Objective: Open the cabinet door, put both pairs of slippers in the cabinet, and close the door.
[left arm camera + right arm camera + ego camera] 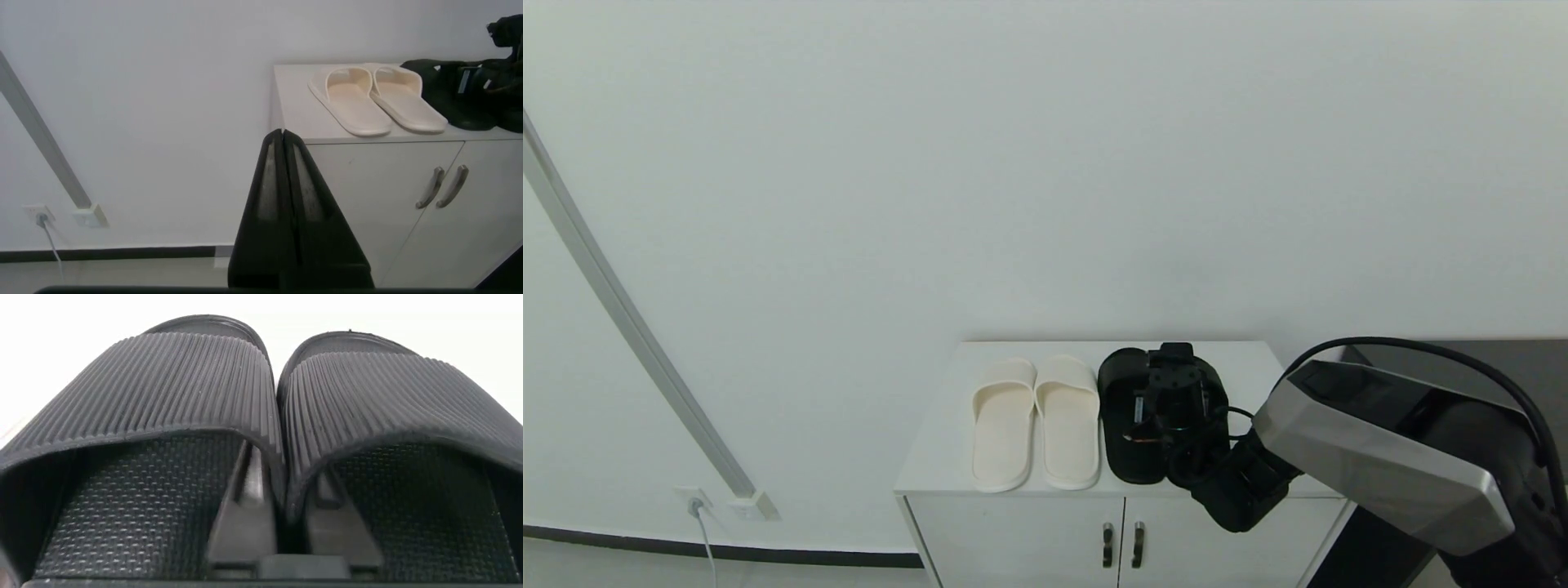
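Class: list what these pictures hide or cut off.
Inside of the cabinet: behind its shut doors, head and left wrist views.
Lower half of it: cut off by the head view's bottom edge.
One of the black slippers: head view, mostly behind the right gripper.

Head camera overlooks the cabinet, left wrist shares it from lower down, right wrist close-up on black slippers.

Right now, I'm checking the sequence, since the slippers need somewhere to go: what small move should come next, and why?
Probably bring the left gripper, jaws shut and apart from the cabinet, up to a door handle. Both doors are shut, while the right gripper is at the black slippers on the cabinet.
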